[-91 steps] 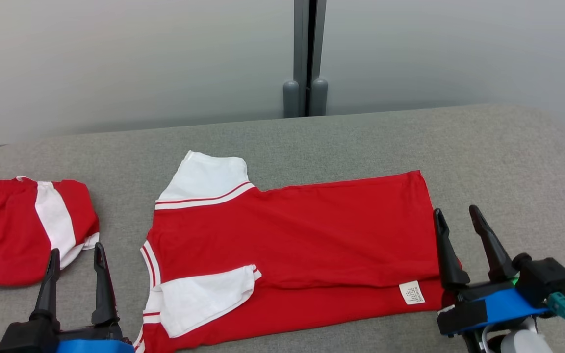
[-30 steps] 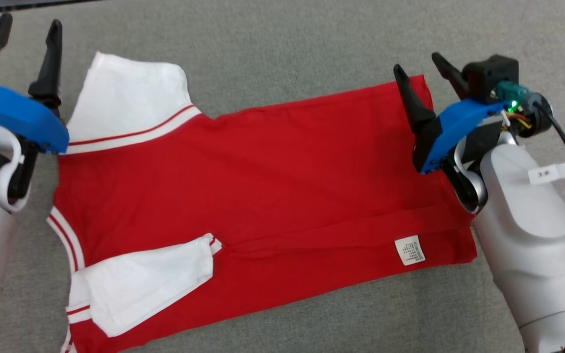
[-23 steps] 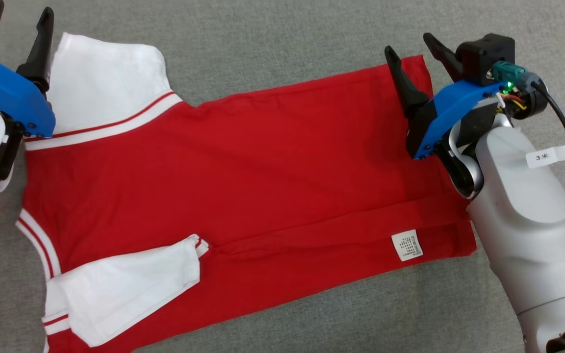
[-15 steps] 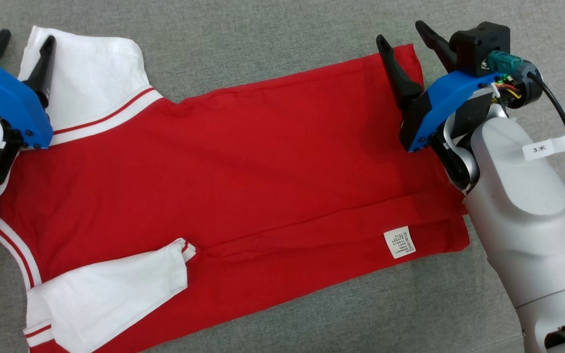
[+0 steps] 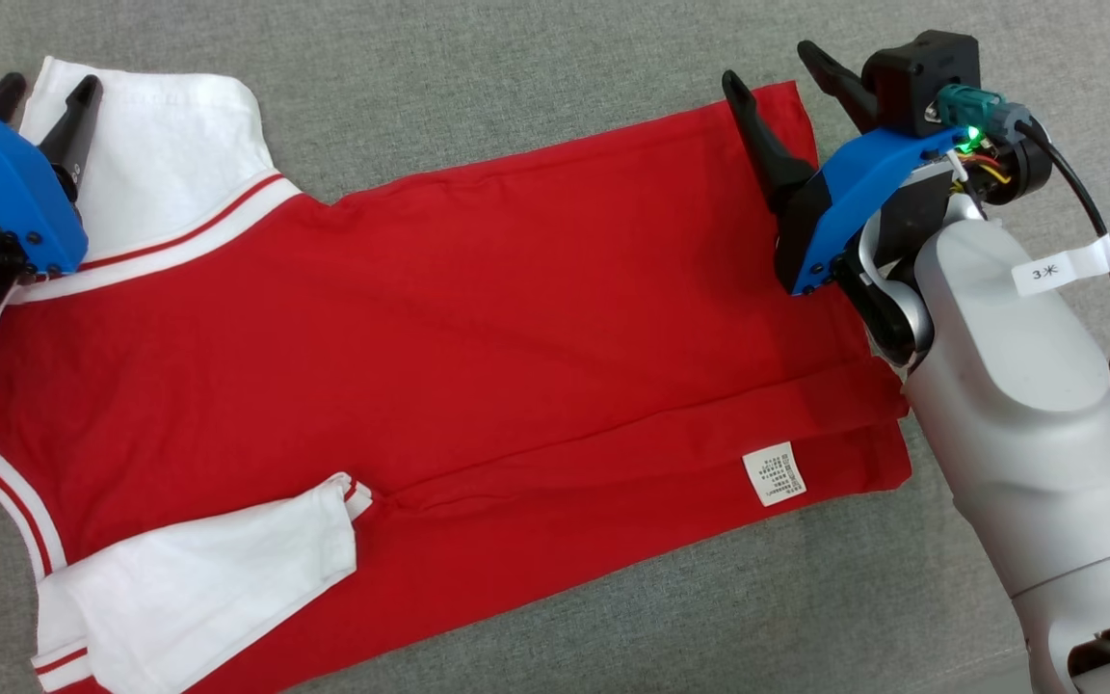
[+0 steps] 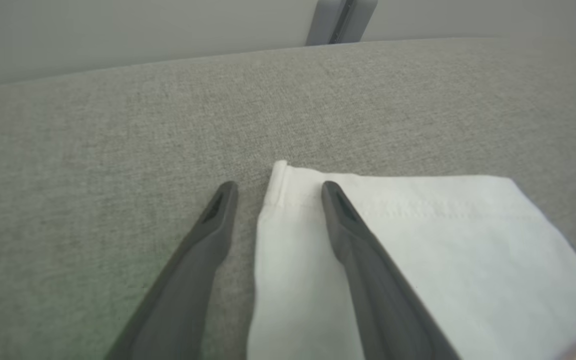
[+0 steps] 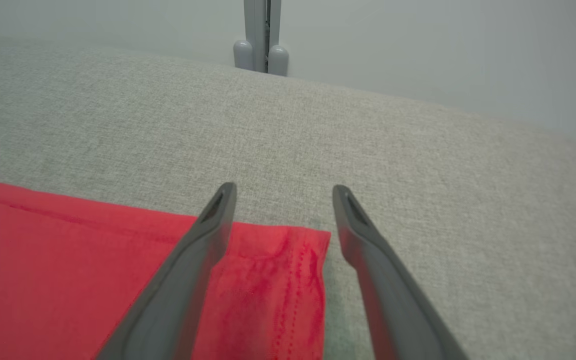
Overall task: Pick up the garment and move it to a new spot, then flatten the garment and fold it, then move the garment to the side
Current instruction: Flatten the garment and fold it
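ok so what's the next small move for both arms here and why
Probably lower both and close. The left gripper has open jaws straddling the white sleeve at its corner, the right gripper has open jaws straddling the red hem corner; neither grips the garment yet.

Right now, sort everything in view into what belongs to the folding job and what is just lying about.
Belongs to the job:
red short-sleeved shirt with white sleeves
left gripper, open astride the far sleeve's corner
right gripper, open astride the far hem corner

Just there:
grey woven table cover
grey upright post behind the table
pale wall
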Robot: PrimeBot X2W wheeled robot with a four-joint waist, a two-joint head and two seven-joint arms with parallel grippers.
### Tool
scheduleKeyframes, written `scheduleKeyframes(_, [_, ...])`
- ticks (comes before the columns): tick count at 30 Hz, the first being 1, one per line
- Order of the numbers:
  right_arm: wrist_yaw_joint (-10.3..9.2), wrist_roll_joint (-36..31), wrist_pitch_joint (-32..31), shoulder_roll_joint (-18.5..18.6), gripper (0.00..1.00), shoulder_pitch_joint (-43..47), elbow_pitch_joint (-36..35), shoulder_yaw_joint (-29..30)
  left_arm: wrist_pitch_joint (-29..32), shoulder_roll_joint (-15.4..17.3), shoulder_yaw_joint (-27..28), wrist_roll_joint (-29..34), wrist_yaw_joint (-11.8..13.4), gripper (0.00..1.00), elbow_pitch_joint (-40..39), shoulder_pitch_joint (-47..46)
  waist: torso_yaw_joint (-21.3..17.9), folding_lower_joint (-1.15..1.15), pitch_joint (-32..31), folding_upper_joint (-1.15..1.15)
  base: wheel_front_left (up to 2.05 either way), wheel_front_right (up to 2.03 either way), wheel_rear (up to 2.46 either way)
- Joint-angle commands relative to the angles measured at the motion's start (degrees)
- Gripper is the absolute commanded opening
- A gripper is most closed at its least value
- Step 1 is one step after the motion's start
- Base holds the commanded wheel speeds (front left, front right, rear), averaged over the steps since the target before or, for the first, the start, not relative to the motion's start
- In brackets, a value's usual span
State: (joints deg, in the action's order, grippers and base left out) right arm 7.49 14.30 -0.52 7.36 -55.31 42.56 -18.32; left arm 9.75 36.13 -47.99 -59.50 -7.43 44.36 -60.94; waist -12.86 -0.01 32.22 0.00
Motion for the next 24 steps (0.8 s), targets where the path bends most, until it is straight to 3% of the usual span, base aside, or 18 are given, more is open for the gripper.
scheduleKeyframes(1, [0.01, 0.4, -0.4, 0.3, 1.00, -1.2, 0.2, -0.1, 0.4, -0.8, -1.2, -0.5, -0.1, 0.00, 0.3, 1.2, 0.0, 0.01, -0.2, 0.00, 0.00, 0.00, 0.00])
scheduleKeyframes(15, [0.01, 5.5, -9.5, 2.8, 1.00, -0.8, 2.1, -2.6, -5.1, 0.3, -8.5, -3.8, -0.1, 0.00, -2.7, -2.2, 1.8, 0.01, -2.1, 0.00, 0.00, 0.00, 0.00])
scheduleKeyframes(24, [0.01, 5.4, -13.1, 3.6, 1.00, -2.0, 5.1, -2.5, -7.8, 0.2, -13.0, -5.1, -0.1, 0.00, -3.8, -4.8, 3.3, 0.01, -1.5, 0.00, 0.00, 0.00, 0.00])
